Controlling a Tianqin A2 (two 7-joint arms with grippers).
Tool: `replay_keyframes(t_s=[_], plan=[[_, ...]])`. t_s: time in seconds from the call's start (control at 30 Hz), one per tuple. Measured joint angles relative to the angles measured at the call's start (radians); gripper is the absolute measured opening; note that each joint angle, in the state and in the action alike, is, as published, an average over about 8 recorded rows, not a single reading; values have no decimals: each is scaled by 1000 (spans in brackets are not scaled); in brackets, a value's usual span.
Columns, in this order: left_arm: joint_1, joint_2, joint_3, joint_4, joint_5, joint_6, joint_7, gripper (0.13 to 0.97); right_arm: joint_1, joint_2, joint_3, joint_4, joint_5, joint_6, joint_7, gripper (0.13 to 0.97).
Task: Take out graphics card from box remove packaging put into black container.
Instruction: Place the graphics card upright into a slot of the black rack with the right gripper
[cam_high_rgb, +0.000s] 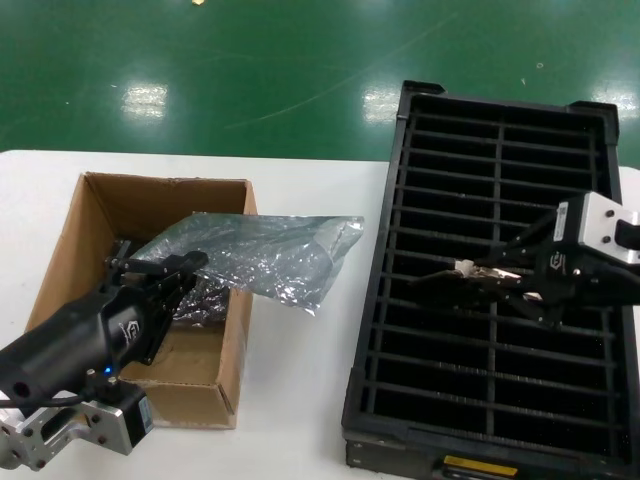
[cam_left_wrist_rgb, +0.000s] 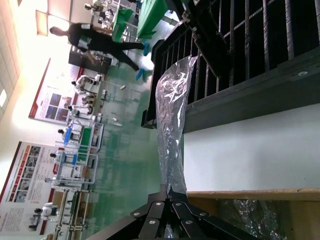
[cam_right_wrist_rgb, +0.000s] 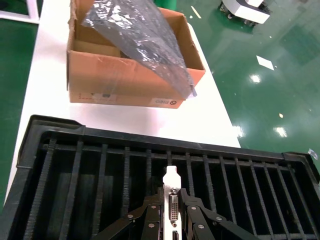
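Observation:
My left gripper (cam_high_rgb: 193, 263) (cam_left_wrist_rgb: 168, 189) hovers over the box (cam_high_rgb: 100, 215) and is shut on one end of the packaging (cam_high_rgb: 270, 255) (cam_left_wrist_rgb: 170, 120). This crinkly silvery bag hangs out past the box's right wall over the white table. My right gripper (cam_high_rgb: 482, 273) (cam_right_wrist_rgb: 172, 196) is over the middle of the black container (cam_high_rgb: 372, 330) (cam_right_wrist_rgb: 60, 127), shut on the graphics card (cam_high_rgb: 466, 267) (cam_right_wrist_rgb: 171, 176). The card's silver bracket with a connector sticks out between the jaws, above the divider slots. More crinkly plastic (cam_high_rgb: 205, 300) lies inside the box.
The brown box (cam_right_wrist_rgb: 125, 85) stands on the white table (cam_high_rgb: 290, 400) to the left of the black tray (cam_left_wrist_rgb: 240, 45). A strip of bare table separates them. Green floor (cam_high_rgb: 250, 70) lies beyond the table's far edge.

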Motion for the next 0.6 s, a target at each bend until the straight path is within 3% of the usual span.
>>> replay_keyframes(t_s=[0.6], plan=[[0,0,0,0,0,0,0,139,93,-40,-53,-145,-9,-3,-116,186]])
